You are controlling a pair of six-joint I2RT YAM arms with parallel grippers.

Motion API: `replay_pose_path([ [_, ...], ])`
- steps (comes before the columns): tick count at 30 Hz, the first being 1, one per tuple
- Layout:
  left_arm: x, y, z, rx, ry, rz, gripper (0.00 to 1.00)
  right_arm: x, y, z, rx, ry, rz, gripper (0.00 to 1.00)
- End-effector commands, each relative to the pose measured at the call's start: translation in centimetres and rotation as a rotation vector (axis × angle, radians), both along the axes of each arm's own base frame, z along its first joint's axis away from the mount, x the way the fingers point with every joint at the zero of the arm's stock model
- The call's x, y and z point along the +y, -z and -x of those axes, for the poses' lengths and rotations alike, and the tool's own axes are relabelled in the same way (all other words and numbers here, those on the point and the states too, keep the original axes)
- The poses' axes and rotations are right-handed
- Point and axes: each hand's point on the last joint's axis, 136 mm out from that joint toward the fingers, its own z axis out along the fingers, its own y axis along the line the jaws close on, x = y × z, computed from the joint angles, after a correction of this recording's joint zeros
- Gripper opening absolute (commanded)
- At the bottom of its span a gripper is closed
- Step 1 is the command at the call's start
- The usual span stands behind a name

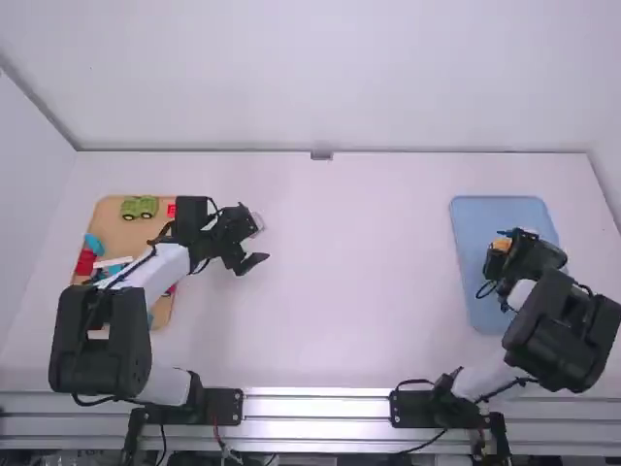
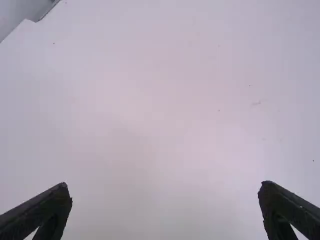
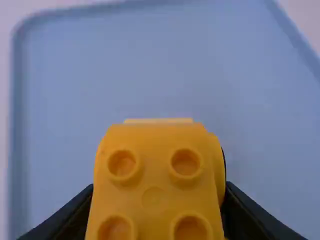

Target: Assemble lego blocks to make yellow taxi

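So the right claw (image 1: 505, 252) is over the blue tray (image 1: 468, 233), clamped on a yellow-orange block (image 3: 155, 175), one finger on either side of it, gap only as wide as the block. The left claw (image 1: 256, 245) is well off to the left of the blue tray, over bare worktop (image 1: 369, 252), fingers spread really wide with just air between them. The block's studs face the right wrist camera, two by two of them in sight, and there's a paler yellow strip peeking out past one end. Honestly can't tell which way its long axis runs, since part of it is cut off up close and it's tiny in the high view. Can't tell if it's touching the blue tray's floor either. The worktop is plain white with a few dark specks, and way over left of the blue tray, past the left claw, sits a tan tray (image 1: 114, 233). That one has a green toy car (image 1: 139, 207) at its far end, plus a mix of red, blue and white pieces, partly hidden under the left arm. Beyond the blue tray there's a pale back wall (image 1: 291, 78), and a metal rail (image 1: 320, 406) runs along the near side of the worktop.
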Motion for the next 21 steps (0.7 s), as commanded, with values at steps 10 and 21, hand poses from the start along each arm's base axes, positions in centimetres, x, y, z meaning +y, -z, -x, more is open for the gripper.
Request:
replay_pose_path([
  [10, 0.2, -2.5, -2.2, 0.013, -0.187, 0.131, 0.99, -0.5, -2.3, -0.9, 0.039, 0.007, -0.036, 0.98],
  [21, 2.2, -8.5, -2.0, -0.030, -0.428, 0.209, 0.99, 3.4, -12.5, -0.4, -0.006, -0.020, 0.132, 0.98],
])
